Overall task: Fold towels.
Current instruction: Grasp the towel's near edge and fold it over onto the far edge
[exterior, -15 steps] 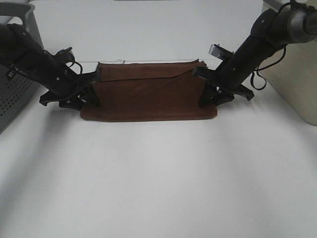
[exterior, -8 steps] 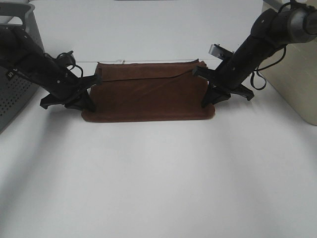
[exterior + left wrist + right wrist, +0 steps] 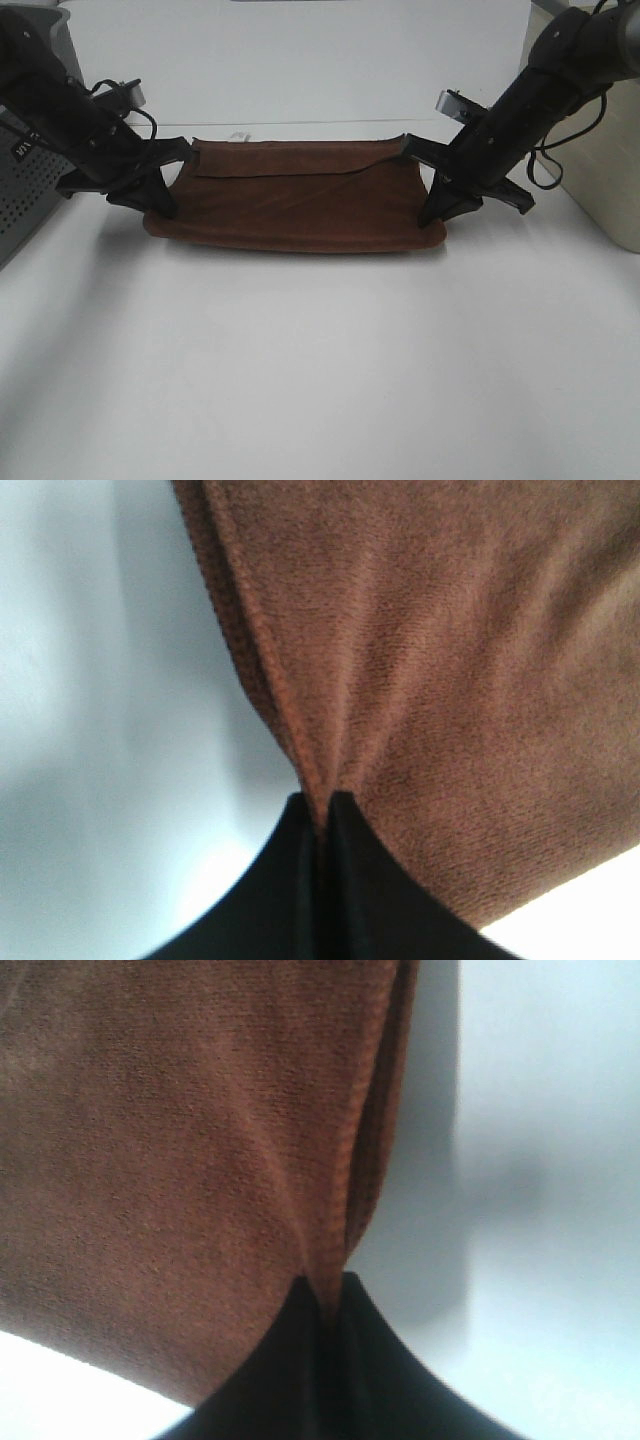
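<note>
You are looking down at a dark reddish-brown towel (image 3: 295, 200) that is lying across the upper middle of the frame on the white bench (image 3: 320, 380), stretched wide between your two arms. The left gripper (image 3: 162, 205) is reaching in from the upper left and is clamping down on the towel's left short end near its lower corner. The right gripper (image 3: 433, 215) is coming in from the upper right and is doing the same at the right short end. In the left wrist view, the left gripper (image 3: 318, 815) is showing its black fingertips pressed together with only a stitched hem of towel (image 3: 450, 680) between them, the fuzzy cloth fanning away from the pinch in creases. In the right wrist view, the right gripper (image 3: 325, 1295) is likewise closed tight on the towel (image 3: 180, 1140), with two layers of edge showing beside the pinch. From above, the towel is lying doubled, a lighter strip running along its upper edge and ending in a slanted line toward the right. A small white tag (image 3: 238, 136) is peeking out at that upper edge, left of centre. Whether the lower edge is resting on the bench or hanging just above it, you cannot tell. A grey perforated basket (image 3: 30, 190) is standing at the left edge of the frame, and a beige bin (image 3: 600, 190) is sitting at the right edge.
</note>
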Motion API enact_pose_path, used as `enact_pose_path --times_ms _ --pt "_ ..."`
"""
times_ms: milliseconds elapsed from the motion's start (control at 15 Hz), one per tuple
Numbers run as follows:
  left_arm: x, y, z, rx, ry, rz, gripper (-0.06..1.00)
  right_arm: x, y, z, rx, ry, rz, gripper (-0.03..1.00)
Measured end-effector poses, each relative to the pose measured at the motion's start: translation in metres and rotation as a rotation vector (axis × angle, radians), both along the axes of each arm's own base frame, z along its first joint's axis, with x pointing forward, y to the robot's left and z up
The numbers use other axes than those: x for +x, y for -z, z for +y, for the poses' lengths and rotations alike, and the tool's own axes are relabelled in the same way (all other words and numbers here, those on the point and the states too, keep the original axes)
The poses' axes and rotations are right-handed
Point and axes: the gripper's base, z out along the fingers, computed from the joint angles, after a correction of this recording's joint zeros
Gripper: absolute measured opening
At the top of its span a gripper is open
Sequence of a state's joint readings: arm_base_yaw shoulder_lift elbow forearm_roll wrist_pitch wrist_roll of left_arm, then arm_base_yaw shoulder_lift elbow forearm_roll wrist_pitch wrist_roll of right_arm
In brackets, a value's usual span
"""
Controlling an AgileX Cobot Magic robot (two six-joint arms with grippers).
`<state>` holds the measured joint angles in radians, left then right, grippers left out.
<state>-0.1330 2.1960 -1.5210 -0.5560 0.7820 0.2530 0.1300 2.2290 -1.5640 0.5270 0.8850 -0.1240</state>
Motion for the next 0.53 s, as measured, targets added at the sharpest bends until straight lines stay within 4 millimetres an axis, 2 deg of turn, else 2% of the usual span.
enact_pose_path --times_ms 333,533 --pt "-0.053 0.012 0.006 0.033 0.007 0.125 0.00 -0.050 0.001 -0.004 0.018 -0.004 0.052 0.00" --pt "-0.064 0.008 0.008 0.045 0.010 0.104 0.00 -0.062 0.003 -0.005 0.017 -0.012 0.051 0.00"
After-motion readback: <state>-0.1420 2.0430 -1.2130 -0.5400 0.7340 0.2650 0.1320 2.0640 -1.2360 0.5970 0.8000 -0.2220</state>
